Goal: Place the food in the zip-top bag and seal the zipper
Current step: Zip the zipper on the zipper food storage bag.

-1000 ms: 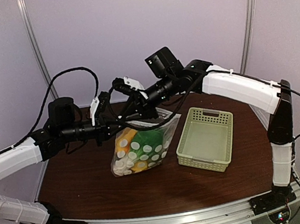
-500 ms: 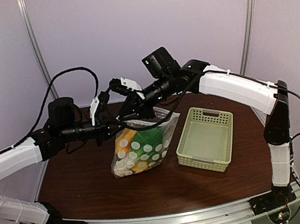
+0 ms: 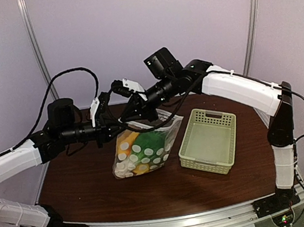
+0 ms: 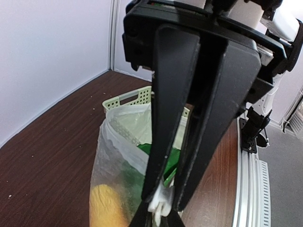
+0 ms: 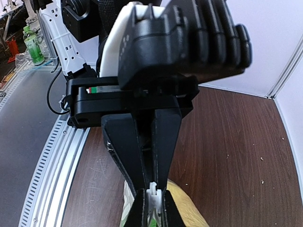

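You have both grippers shut tight on the zipper (image 4: 120,146): the left gripper (image 3: 111,129) pinches its left end, and the right gripper (image 3: 139,114) pinches it just beside that. The bag (image 3: 146,150) hangs below them with the food (image 3: 151,141) inside and its bottom on the table (image 3: 94,188). The strip's long axis runs from your left jaws past the right jaws toward the basket (image 3: 209,139), so the stretch left to press likely lies on the right gripper's side
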You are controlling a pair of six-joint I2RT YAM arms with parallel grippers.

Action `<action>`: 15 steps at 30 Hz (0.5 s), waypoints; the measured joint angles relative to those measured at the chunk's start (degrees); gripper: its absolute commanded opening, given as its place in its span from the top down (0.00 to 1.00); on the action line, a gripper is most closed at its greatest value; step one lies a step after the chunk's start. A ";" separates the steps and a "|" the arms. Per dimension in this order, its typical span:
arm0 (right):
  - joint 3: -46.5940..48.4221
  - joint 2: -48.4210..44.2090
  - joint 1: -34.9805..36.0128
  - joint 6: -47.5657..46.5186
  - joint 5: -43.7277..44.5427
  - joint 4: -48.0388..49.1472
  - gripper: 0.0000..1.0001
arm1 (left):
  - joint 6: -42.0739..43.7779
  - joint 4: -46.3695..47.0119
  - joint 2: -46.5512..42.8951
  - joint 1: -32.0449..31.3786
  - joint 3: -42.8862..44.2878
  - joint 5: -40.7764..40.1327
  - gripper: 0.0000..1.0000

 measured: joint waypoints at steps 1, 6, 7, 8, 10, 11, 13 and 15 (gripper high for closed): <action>0.00 0.00 0.00 0.00 0.04 0.00 1.00 | 0.02 0.00 -0.02 0.00 0.00 0.09 0.97; 0.00 0.00 0.00 0.00 0.20 -0.09 1.00 | 0.24 0.00 -0.02 -0.04 0.00 0.33 1.00; 0.00 0.00 0.00 0.00 0.22 -0.09 1.00 | 0.26 0.00 -0.02 -0.04 0.00 0.33 1.00; 0.00 0.00 0.00 0.00 0.24 -0.09 1.00 | 0.31 0.00 -0.02 -0.04 0.00 0.28 1.00; 0.00 0.00 -0.02 0.00 0.26 -0.11 1.00 | 0.39 0.00 -0.09 -0.04 0.00 0.09 1.00; 0.00 0.00 -0.07 0.02 0.24 -0.11 1.00 | 0.42 -0.02 -0.17 -0.04 -0.02 -0.11 1.00; 0.04 0.00 -0.48 0.09 0.17 -0.11 1.00 | 0.55 -0.02 -0.61 -0.07 -0.22 -0.83 1.00; 0.07 0.00 -0.68 0.11 -0.04 -0.17 1.00 | 0.85 -0.02 -1.53 -0.17 -0.74 -1.75 1.00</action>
